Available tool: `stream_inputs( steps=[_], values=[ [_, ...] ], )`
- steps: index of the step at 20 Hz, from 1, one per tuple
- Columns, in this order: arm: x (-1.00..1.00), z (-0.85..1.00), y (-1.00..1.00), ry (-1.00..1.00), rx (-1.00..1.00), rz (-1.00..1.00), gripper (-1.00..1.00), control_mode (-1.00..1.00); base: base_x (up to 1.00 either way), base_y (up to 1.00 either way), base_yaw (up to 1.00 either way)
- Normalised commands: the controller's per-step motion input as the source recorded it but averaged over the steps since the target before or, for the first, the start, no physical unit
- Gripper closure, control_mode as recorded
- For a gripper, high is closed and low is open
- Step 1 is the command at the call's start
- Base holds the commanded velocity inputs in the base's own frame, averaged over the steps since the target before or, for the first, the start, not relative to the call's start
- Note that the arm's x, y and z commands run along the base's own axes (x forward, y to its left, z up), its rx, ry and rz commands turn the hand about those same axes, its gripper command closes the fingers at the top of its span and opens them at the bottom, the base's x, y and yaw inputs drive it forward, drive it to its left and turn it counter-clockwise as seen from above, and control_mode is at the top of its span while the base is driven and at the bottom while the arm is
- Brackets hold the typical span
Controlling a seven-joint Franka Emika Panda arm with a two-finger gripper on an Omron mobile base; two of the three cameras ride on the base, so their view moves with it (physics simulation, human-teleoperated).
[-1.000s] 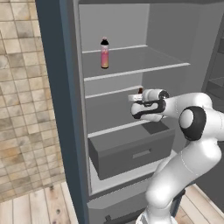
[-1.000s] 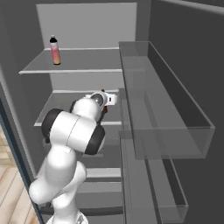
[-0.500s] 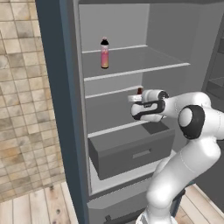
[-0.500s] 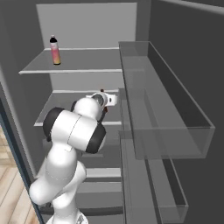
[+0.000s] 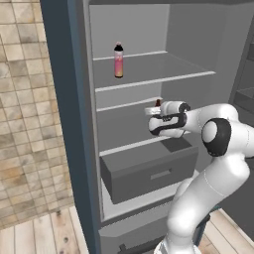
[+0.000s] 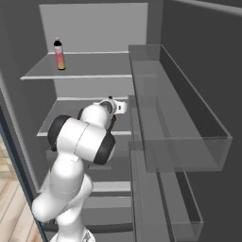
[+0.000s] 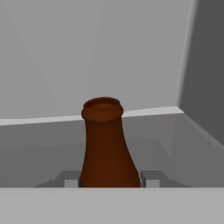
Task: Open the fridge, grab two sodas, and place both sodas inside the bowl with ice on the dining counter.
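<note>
The fridge (image 5: 69,124) stands open, its door swung to the right. The end effector (image 5: 153,115) reaches into the middle shelf (image 5: 124,144) and is clamped on the dark-brown cola bottle (image 7: 107,148), one finger (image 7: 151,178) pressed to each side of its body; the bottle stands upright. The pink-orange bottle (image 5: 118,60) with a black cap stands upright on the top shelf (image 6: 90,66), at the left, well apart from the arm.

A beige tiled wall (image 5: 25,124) meets a light wooden plank floor (image 5: 44,233).
</note>
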Motion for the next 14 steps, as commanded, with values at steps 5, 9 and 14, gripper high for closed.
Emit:
stream_inputs(
  steps=[5, 9, 14],
  values=[
    [-0.05, 0.00, 0.00, -0.01, 0.00, 0.00, 1.00, -1.00, 0.00, 0.00, 0.00],
    [-0.13, 0.00, 0.00, -0.03, 0.02, 0.00, 1.00, -1.00, 0.00, 0.00, 0.00],
    [-0.17, 0.00, 0.00, -0.02, 0.02, 0.00, 1.00, -1.00, 0.00, 0.00, 0.00]
  ],
)
